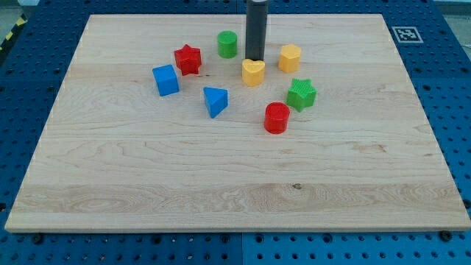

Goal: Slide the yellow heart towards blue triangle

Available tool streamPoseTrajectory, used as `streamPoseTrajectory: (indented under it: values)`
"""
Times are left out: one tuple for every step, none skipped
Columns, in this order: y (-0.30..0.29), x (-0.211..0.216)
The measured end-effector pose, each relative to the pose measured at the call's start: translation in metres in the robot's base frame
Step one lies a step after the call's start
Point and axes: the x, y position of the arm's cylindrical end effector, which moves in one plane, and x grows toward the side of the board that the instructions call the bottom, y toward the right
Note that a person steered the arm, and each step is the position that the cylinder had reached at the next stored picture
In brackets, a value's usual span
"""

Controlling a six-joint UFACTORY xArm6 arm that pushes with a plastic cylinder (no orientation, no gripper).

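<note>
Yellow heart [253, 71] sits near the board's upper middle, with the blue triangle [215, 101] below it toward the view's left. My tip [255, 58] stands at the heart's top edge, apparently touching. Risk: a push from this side drives it straight down, missing the triangle and nearing the red cylinder [277, 117]. No pincer is fitted; the rod holds nothing.
</note>
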Motion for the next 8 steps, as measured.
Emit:
streamPoseTrajectory:
  values:
    - [0.015, 0.005]
    - [0.025, 0.021]
    - [0.026, 0.022]
    - [0.012, 0.022]
    - [-0.015, 0.029]
    - [-0.022, 0.029]
    - [-0.016, 0.029]
    - [-0.002, 0.029]
